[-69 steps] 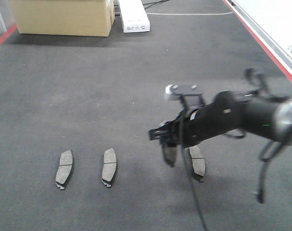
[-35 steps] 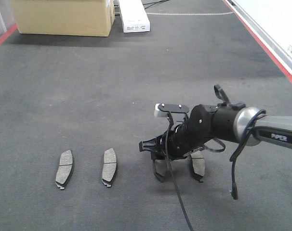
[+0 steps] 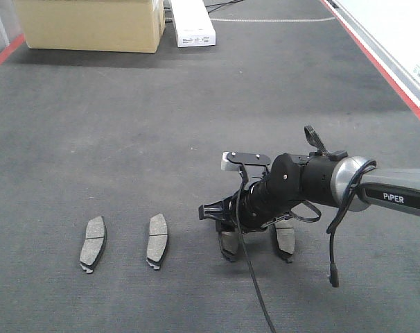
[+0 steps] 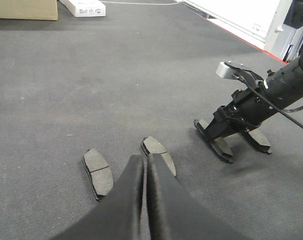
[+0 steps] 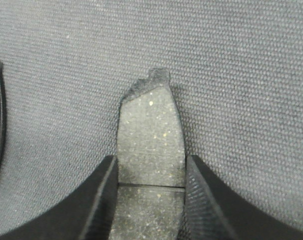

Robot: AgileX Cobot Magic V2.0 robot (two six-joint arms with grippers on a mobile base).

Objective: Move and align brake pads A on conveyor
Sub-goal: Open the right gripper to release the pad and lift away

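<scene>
The right gripper (image 3: 227,243) is reaching low, its fingers pinching a gritty curved brake pad (image 5: 150,150) against the felt-like conveyor (image 3: 127,139) (left gripper (image 4: 144,172) is pressed together)

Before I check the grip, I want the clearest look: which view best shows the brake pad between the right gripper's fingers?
The right wrist view: the held brake pad fills it, one finger on each side. In the front view the right gripper mostly hides it; the left wrist view shows it small and distant.
</scene>
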